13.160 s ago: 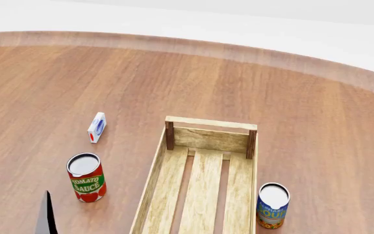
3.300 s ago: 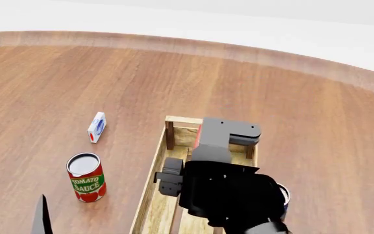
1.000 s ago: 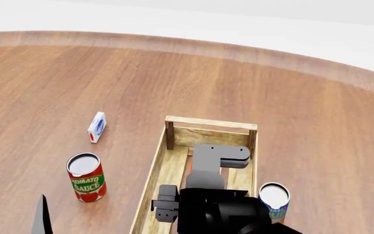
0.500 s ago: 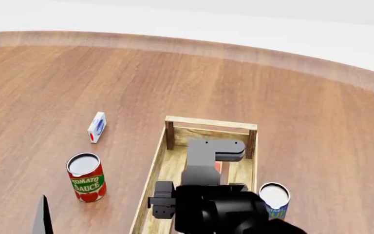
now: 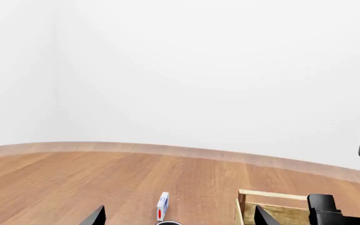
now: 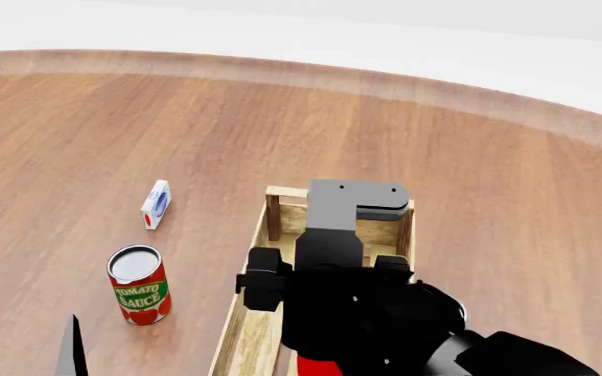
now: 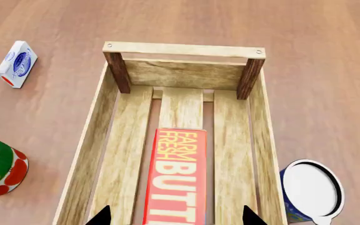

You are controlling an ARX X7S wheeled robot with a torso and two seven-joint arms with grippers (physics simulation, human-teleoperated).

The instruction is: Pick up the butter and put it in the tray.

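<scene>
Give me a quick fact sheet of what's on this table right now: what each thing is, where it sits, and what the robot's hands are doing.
butter: lying flat on the slats inside the tray, along its middle
tray: long wooden crate on the table
tomato sauce can: upright, outside the tray on the robot's left
small white carton: on the table, beyond that can
blue can: upright beside the tray's right wall
right gripper: open above the butter, not holding it
left gripper: open, holding nothing

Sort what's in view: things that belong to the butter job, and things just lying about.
Job: butter, lying on the slats inside the tray; right gripper above it, jaws open.

Lying about: tomato sauce can, small white carton, blue can beside the tray.
</scene>
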